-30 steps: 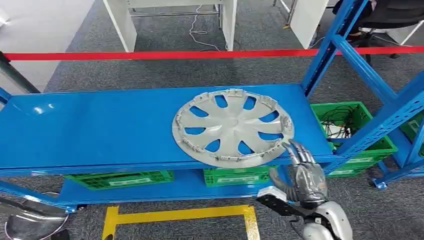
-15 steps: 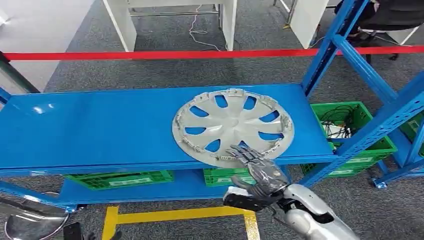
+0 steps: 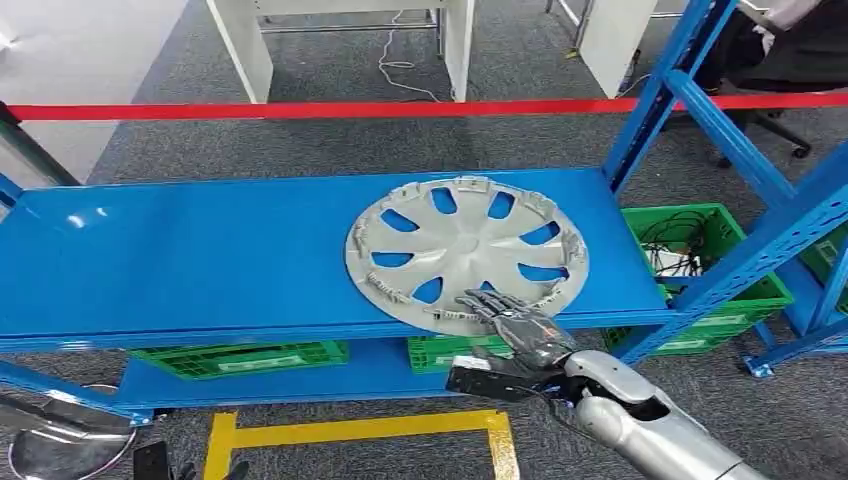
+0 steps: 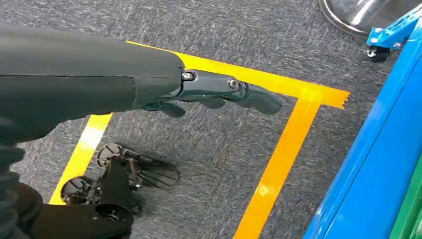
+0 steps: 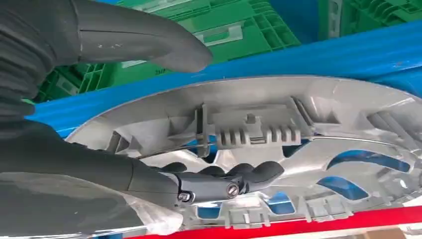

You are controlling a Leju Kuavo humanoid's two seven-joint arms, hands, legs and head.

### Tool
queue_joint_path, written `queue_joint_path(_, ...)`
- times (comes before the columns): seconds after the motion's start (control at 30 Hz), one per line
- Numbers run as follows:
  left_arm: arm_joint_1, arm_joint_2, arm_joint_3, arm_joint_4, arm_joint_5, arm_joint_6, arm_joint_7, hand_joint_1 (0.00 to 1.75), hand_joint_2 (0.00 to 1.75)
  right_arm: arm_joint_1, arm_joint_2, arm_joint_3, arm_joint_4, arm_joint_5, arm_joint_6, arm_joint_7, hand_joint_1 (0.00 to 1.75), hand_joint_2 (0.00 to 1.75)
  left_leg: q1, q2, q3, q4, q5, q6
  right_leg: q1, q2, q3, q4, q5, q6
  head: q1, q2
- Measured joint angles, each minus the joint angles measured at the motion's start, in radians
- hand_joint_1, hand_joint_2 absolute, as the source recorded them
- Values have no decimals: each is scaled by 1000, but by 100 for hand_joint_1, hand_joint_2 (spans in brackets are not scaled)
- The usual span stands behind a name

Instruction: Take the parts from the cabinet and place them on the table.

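Note:
A silver hubcap [image 3: 465, 250] lies flat on the blue cabinet shelf [image 3: 200, 250], inner side up, its near rim over the shelf's front edge. My right hand [image 3: 520, 335] is at that near rim. Its fingers [image 5: 224, 181] are stretched over the ribbed inner side of the hubcap [image 5: 298, 119], and the thumb [image 5: 144, 40] sits apart, below the rim beside the shelf edge. The hand does not grip the rim. My left hand [image 4: 199, 89] hangs low over the grey carpet with its fingers extended and nothing in it.
Green crates [image 3: 240, 357] stand under the shelf, and another [image 3: 700, 260] with cables sits at the right. Blue uprights [image 3: 700, 80] frame the cabinet's right end. A red tape [image 3: 300, 110] crosses behind, and yellow floor tape [image 3: 350, 430] marks the carpet below.
My right hand has swung left from beside the hubcap's right rim to its near rim, and the fingers now lie over the edge. The hubcap has stayed in place.

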Motion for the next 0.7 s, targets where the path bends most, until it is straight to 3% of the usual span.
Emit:
queue_joint_path(0.4, -2, 0, 0, 2, -7, -12, 0, 0, 175, -38, -10, 17, 47, 65, -4, 45, 0, 175, 0, 0, 0, 1, 0, 0, 0, 0, 1, 0, 0, 1, 0, 0)
queue_joint_path(0.43, -2, 0, 0, 2, -7, -13, 0, 0, 175, -41, -10, 20, 52, 75, -1, 52, 162, 175, 0, 0, 0, 1, 0, 0, 0, 0, 1, 0, 0, 1, 0, 0)
queue_joint_path(0.47, -2, 0, 0, 2, -7, -14, 0, 0, 175, -46, -10, 22, 57, 82, 3, 58, 175, 175, 0, 0, 0, 1, 0, 0, 0, 0, 1, 0, 0, 1, 0, 0)
queue_joint_path(0.7, -2, 0, 1, 3, -9, -16, 0, 0, 175, -96, -30, 42, 93, 158, 55, 111, 175, 175, 0, 0, 0, 2, 0, 0, 0, 0, 1, 0, 1, 2, 0, 0)
